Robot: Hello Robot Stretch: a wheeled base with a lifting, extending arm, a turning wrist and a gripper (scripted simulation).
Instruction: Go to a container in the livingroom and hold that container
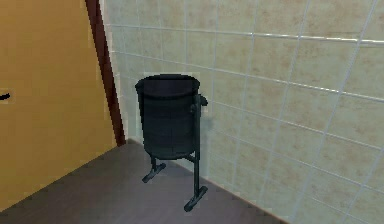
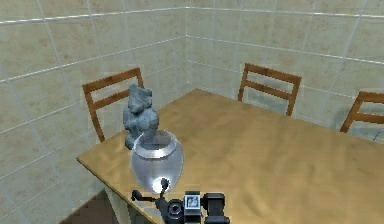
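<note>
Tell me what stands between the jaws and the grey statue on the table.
In the arm side view, a rounded silvery vessel stands on the wooden table between the grey statue and the jaws.

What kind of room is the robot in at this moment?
Probably a dining area inside a house: a wooden table with wooden chairs at its far sides, tiled walls, and a dark bin on a stand near an orange door.
</note>
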